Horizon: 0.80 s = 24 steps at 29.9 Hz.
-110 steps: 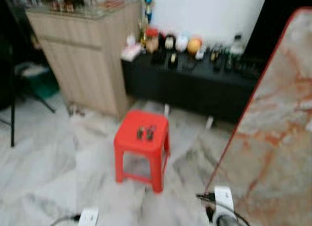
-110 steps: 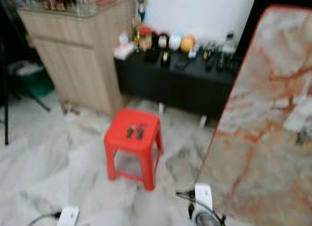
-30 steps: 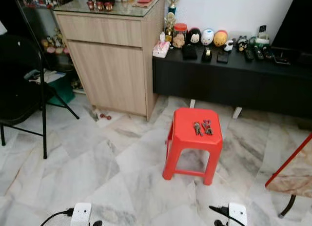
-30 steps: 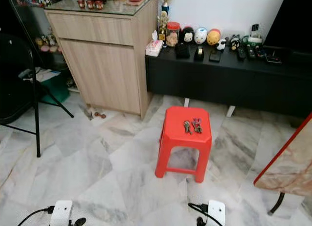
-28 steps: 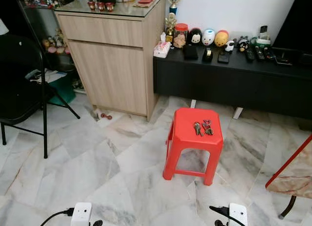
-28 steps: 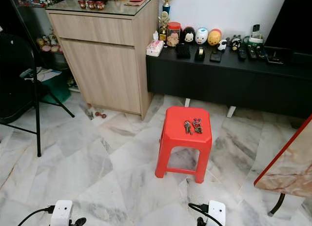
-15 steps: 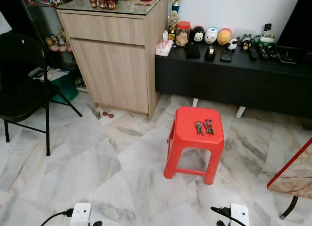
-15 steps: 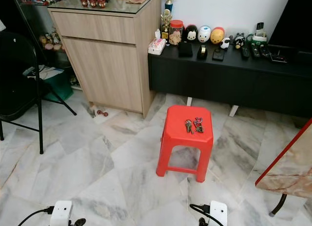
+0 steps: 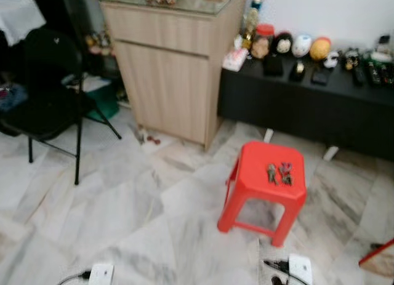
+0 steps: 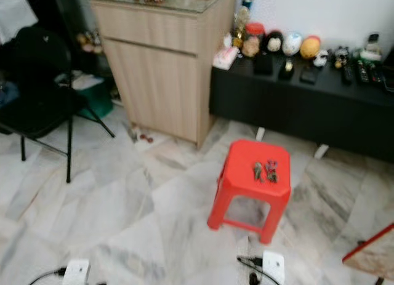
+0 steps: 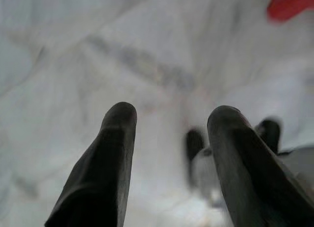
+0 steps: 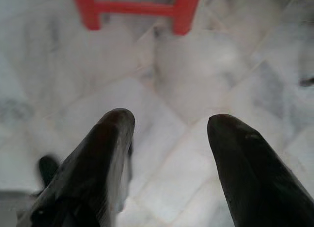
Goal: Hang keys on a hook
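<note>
You are looking down at a small red plastic stool (image 9: pixel 265 183) that stands on the white and grey marble floor (image 9: pixel 123 217). Two little bunches of metal keys (image 9: pixel 278 173) lie side by side on top of the stool, around its middle. One bunch looks grey and the other has some red on it. The picture is a bit blurry, so you cannot see more of them.

Behind the stool is a long low black bench (image 9: pixel 308 103) by the white wall, with small round toys and a jar on top. Next to the bench is a tall light wooden cabinet (image 9: pixel 169 69) with a glass top. A black folding chair (image 9: pixel 49 106) stands far off on your left side.

Your left gripper (image 11: pixel 169 134) hangs low over the floor. Its two black fingers are spread apart with nothing between them. Your right gripper (image 12: pixel 169 138) also hangs over the floor, with the legs of the stool ahead of it. Its fingers are spread wide too and hold nothing. Both grippers are well apart from the keys.
</note>
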Available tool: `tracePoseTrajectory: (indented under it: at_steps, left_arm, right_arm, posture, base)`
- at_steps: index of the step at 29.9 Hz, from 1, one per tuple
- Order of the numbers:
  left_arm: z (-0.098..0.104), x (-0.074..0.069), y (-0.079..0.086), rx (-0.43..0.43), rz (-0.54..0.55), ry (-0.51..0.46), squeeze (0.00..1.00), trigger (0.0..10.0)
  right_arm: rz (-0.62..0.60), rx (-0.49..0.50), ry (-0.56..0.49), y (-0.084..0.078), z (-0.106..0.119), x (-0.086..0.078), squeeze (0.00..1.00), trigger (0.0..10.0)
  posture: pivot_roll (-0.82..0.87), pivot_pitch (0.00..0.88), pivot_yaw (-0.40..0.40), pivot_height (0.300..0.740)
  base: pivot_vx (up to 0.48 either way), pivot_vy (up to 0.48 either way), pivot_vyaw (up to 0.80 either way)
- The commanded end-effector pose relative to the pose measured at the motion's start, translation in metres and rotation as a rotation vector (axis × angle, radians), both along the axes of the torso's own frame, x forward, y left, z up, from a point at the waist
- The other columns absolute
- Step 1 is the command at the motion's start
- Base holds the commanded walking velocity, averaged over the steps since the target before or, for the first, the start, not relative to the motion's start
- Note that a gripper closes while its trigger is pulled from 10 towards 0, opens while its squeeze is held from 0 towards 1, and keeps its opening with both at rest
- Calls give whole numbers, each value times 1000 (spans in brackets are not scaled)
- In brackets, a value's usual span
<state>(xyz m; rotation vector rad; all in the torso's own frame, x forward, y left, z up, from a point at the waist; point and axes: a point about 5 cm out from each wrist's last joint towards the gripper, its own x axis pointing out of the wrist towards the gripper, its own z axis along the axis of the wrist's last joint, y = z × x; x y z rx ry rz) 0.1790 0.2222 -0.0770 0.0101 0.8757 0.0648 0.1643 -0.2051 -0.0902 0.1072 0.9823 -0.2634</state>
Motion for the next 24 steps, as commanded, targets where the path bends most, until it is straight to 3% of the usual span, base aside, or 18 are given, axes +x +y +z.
tracePoseTrajectory:
  at_steps: [1,11,16,24]
  left_arm:
    - [-3,-9,8,12,30,34,0,10000]
    - [-3,-9,8,8,36,36,0,10000]
    - [-3,-9,7,7,37,36,0,10000]
    - [-4,-10,6,6,40,42,0,10000]
  right_arm:
    - [1,12,-15,5,2,5,0,10000]
    - [-33,20,-23,5,2,8,0,10000]
    - [-31,14,-25,4,3,8,0,10000]
    - [2,5,-44,4,5,12,0,10000]
  posture:
    - [133,75,-19,740]
    - [128,78,-19,740]
    - [126,76,-20,740]
    - [126,73,-23,740]
  base:
    - [292,0,0]
    - [291,0,0]
    - [282,0,-713]
    - [274,0,0]
